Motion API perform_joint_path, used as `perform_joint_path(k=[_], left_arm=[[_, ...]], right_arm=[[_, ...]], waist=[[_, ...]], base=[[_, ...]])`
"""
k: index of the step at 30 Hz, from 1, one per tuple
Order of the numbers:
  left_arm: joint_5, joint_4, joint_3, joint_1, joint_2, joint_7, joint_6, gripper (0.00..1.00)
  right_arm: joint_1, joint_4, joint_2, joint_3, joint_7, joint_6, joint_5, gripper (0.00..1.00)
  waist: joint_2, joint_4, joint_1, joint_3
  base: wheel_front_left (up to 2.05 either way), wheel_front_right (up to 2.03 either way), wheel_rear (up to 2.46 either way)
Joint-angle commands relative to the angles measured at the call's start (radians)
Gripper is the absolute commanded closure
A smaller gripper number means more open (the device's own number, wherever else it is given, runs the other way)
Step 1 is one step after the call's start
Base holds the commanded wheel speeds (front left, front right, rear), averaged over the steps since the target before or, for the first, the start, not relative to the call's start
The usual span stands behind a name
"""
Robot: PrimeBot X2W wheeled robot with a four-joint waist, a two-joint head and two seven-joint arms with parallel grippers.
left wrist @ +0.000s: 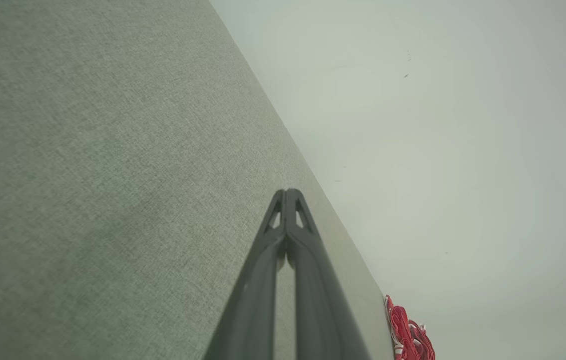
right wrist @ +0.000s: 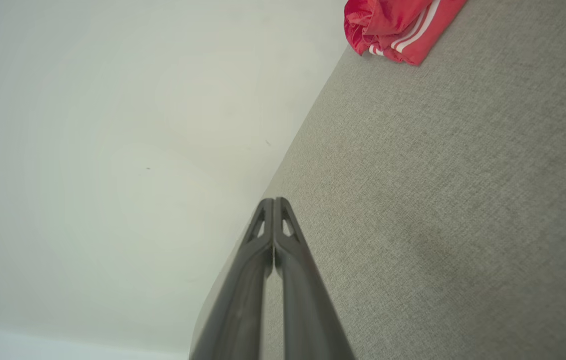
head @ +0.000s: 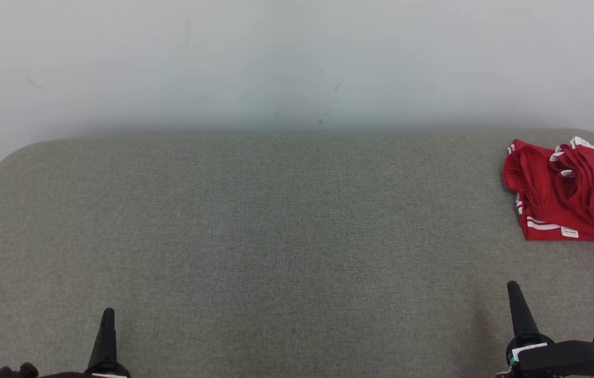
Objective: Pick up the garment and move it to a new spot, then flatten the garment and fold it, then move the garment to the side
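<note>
- Over at the far right of the grey fabric-covered surface lies the red fabric garment with white stripes, loosely bunched, near the back edge and running off the head view's right side
- Down at the near left, the left hand has its two dark fingers pressed together, gripping nothing
- At the near right, the right hand is closed and empty too, apart from the garment
- A pale plain wall stands behind the surface
</note>
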Motion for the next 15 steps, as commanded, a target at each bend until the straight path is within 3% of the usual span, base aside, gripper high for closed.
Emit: perform_joint_path(k=[1,15], left_arm=[[-0.035,-0.006,0.007,-0.022,0.000,0.008,0.001,1.00],[-0.157,-0.001,0.015,-0.034,-0.007,0.040,0.001,1.00]], right_arm=[[-0.015,-0.005,-0.005,-0.006,0.008,-0.001,0.033,1.00],[-0.029,0.001,-0.003,-0.015,0.038,-0.001,0.155,1.00]], waist=[[0.0000,-0.001,-0.0001,0.000],[0.0000,-0.005,-0.0001,-0.001]], base=[[0.00,0.00,0.00],[0.00,0.00,0.00]])
